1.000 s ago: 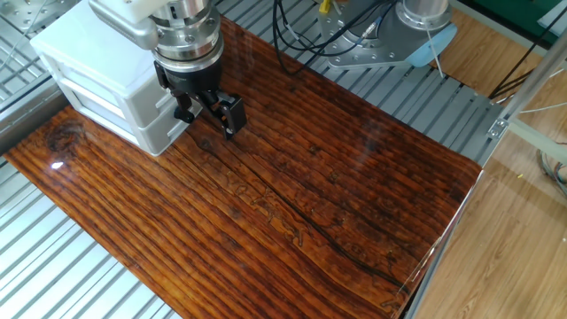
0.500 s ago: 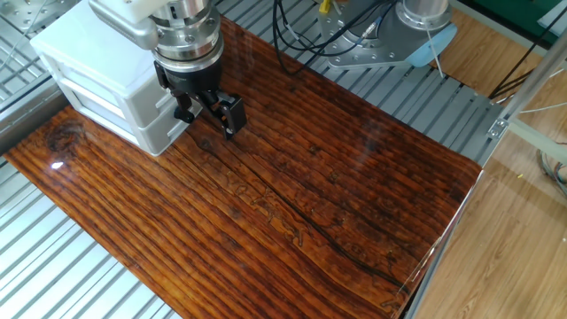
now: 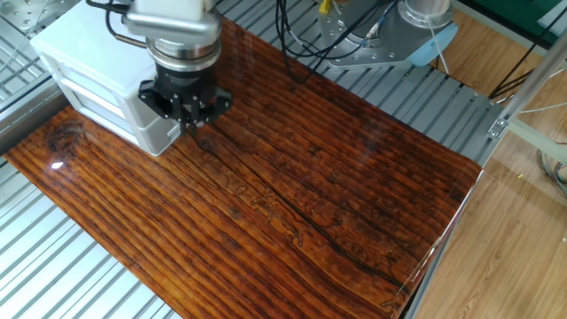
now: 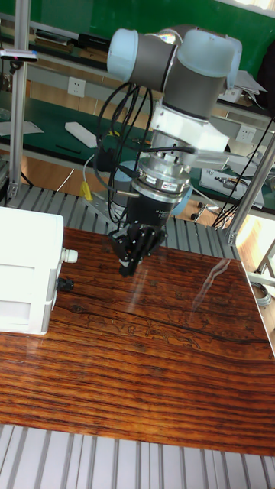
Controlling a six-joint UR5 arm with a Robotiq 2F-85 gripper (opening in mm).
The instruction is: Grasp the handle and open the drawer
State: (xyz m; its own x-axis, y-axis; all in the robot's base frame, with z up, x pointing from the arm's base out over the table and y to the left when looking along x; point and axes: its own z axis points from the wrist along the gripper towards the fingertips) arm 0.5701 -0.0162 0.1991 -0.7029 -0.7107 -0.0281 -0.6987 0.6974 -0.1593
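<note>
The white boxy cabinet (image 3: pixel 93 75) stands at the table's far left corner. Its drawer (image 3: pixel 166 133) looks pushed in, with the front panel facing my gripper. In the tall fixed view the handle (image 4: pixel 69 256) is a small whitish knob sticking out of the cabinet's (image 4: pixel 27 267) right face. My gripper (image 3: pixel 191 120) hides the handle in the fixed view. The gripper (image 4: pixel 128 261) points down, well above the wood, a short way to the right of the knob and apart from it. Its black fingers (image 4: pixel 122 252) look slightly apart, with nothing between them.
A small dark stub (image 4: pixel 65 284) sits below the knob on the same face. The wooden tabletop (image 3: pixel 301 204) stretches right and forward of the cabinet. Black cables (image 3: pixel 292 44) and the arm's base (image 3: pixel 390 44) lie beyond the far edge on ribbed metal.
The gripper has turned about its own axis, so its fingers now sit side by side as the fixed camera sees them. It has shifted slightly left, toward the cabinet.
</note>
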